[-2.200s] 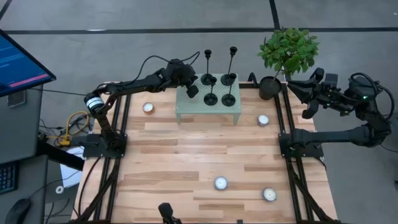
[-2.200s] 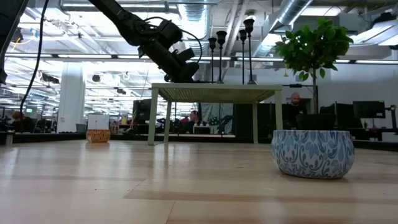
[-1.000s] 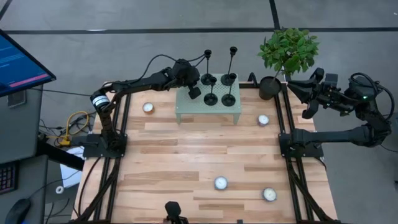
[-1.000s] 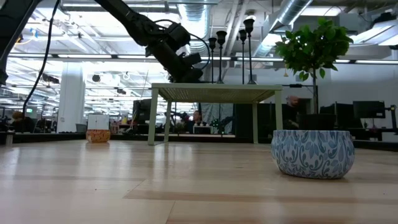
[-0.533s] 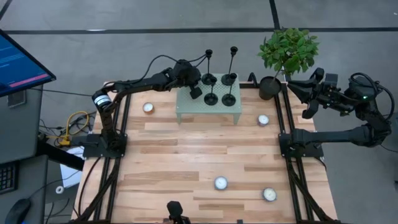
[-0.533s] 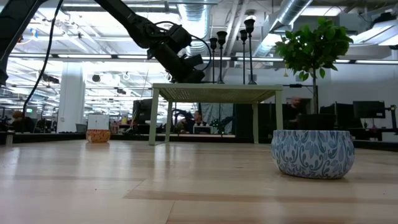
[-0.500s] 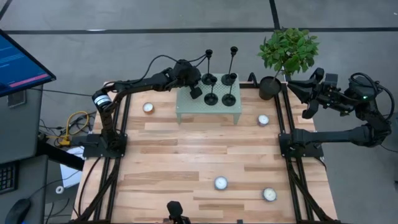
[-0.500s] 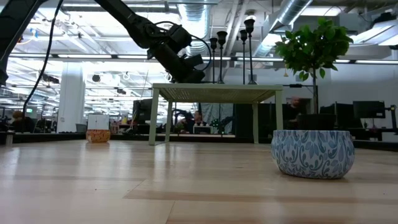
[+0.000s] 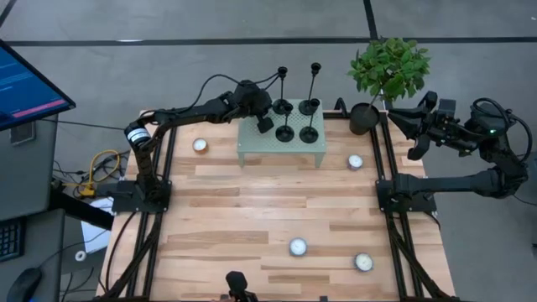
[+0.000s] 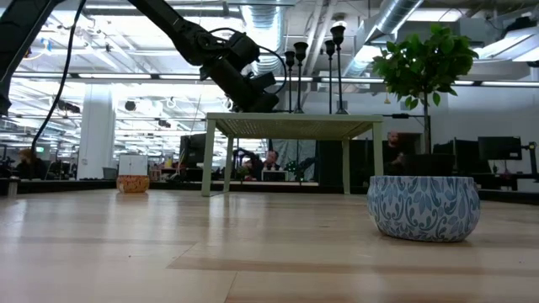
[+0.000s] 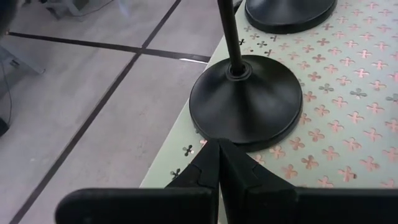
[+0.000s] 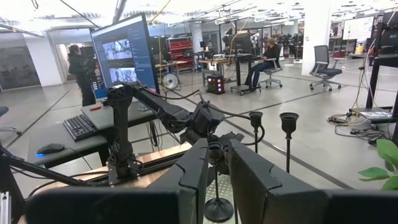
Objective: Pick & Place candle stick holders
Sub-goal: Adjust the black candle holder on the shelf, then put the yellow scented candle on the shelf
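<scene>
Four black candlesticks stand by their disc bases on a pale green perforated stand (image 9: 281,144) at the table's far middle: two taller on the right (image 9: 282,107) (image 9: 308,106) and two shorter on the left. My left gripper (image 9: 263,123) is shut and low over the stand's left end. In the left wrist view its tips (image 11: 218,149) stand at the rim of the far left candlestick's base (image 11: 249,99). My right gripper (image 9: 409,132) is open and waits beyond the table's far right edge. My left gripper's shut fingertips (image 11: 211,155) slant down toward the stand top from the table's left, right at the rim of the far left candlestick's base (image 11: 214,134). I cannot tell whether they touch it. The candlestick stands upright on the stand.
A potted plant (image 9: 388,65) in a black pot (image 9: 363,118) stands at the far right corner. Small patterned bowls sit on the wood at the left (image 9: 200,145), right (image 9: 355,161) and near side (image 9: 298,247) (image 9: 362,262). A monitor (image 9: 25,84) stands off the left.
My left gripper has crept a little toward the table's right, closer to the far left candlestick's base, staying shut. The candlesticks have not moved.
</scene>
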`<state>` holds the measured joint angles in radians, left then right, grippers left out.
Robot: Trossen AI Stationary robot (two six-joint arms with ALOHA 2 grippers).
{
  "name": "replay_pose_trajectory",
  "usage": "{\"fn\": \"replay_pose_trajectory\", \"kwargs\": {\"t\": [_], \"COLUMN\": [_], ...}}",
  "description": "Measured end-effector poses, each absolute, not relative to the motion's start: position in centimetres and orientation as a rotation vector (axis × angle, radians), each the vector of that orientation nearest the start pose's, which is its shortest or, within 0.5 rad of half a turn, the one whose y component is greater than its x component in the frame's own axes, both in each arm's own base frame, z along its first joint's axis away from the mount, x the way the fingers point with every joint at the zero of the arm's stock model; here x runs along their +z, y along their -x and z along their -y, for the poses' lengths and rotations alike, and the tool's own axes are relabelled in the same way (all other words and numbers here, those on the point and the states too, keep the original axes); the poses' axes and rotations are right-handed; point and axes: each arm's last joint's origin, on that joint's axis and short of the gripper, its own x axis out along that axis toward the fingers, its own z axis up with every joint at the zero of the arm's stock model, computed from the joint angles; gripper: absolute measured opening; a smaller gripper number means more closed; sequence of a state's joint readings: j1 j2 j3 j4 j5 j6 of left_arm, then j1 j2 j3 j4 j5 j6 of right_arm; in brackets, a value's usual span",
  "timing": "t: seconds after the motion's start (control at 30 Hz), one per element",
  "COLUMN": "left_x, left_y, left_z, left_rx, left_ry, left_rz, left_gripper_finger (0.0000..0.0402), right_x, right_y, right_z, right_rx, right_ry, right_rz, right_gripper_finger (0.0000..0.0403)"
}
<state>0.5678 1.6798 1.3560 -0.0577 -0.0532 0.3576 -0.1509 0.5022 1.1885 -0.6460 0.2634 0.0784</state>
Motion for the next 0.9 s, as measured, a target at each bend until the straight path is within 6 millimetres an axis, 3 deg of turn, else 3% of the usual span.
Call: {"fn": "replay_pose_trajectory", "kwargs": {"t": [0.63, 0.77, 0.9], "left_x": [31.2, 33.5, 36.1], "left_y": [-33.3, -32.0, -28.8], "left_z": [-20.1, -18.9, -17.1], "left_rx": [0.487, 0.553, 0.664], "left_ry": [-0.229, -0.257, -0.284], "left_rz": [-0.444, -0.431, -0.506], "left_gripper_finger": [0.0001, 0.0001, 0.0003], "right_x": [43.6, 43.6, 43.6], "right_y": [-3.4, -3.4, -3.4], "right_z": [1.3, 1.3, 1.3], "right_rx": [-0.413, -0.413, -0.412], "right_ry": [-0.08, -0.08, -0.08], "right_rz": [0.057, 0.057, 0.056], "right_gripper_finger": [0.0056, 0.0056, 0.0056]}}
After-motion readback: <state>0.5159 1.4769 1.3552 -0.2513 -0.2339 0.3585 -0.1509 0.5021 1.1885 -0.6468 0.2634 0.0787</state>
